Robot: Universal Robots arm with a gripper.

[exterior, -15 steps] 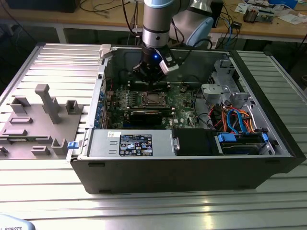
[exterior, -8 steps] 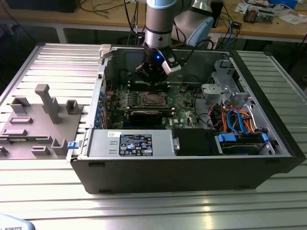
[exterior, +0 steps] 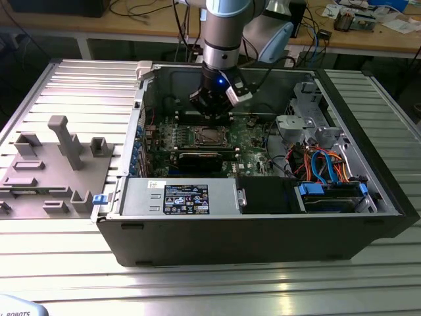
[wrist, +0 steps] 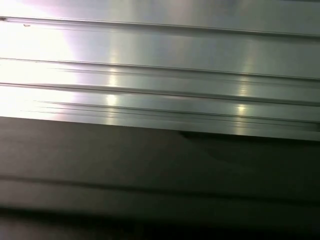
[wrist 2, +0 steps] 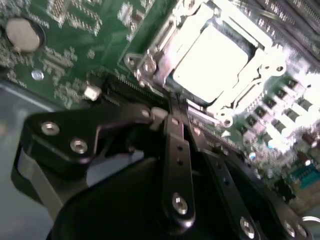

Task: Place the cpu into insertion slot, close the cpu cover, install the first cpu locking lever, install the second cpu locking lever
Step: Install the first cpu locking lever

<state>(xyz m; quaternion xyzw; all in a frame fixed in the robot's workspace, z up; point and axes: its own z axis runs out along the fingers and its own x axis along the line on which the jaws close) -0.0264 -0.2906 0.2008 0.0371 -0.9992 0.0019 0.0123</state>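
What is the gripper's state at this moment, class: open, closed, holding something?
Gripper: closed, fingers together, holding nothing visible, tips at the edge of the cpu cover over the cpu.

I see an open computer case on the ribbed metal tabletop. A grey fixture sits at the exterior view's left. Inside: blue cables and a labelled power supply.

Computer case on slatted table
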